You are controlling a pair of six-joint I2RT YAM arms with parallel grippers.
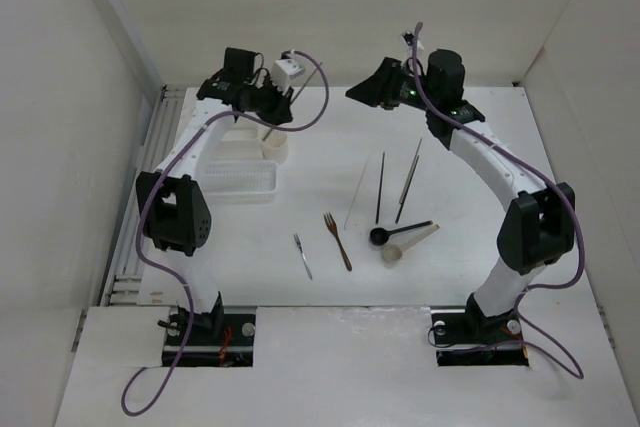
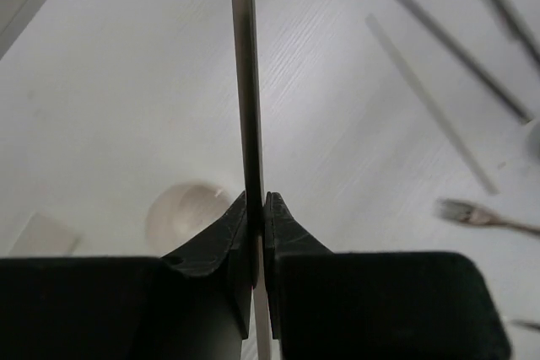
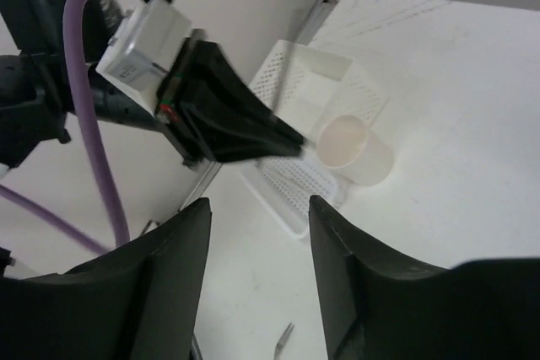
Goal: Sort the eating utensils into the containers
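The white table point(image 1: 470, 277) carries everything. At its far left the left gripper point(image 2: 256, 204) is clamped tight on a thin metallic chopstick point(image 2: 243, 82), holding it just over the round cup point(image 1: 274, 147); whether the tip reaches inside I cannot tell. The slotted tray point(image 1: 240, 182) lies just beside the cup, with the plain box point(image 1: 226, 152) behind it. The right gripper point(image 3: 259, 204) hangs at the far middle, its jaws apart with nothing between them. Mid-table lie a pale chopstick point(image 1: 358, 192), a dark chopstick point(image 1: 380, 187), a grey chopstick point(image 1: 408, 180), a brown fork point(image 1: 338, 241), a black spoon point(image 1: 398, 233), a beige spoon point(image 1: 408, 244) and a small grey fork point(image 1: 303, 256).
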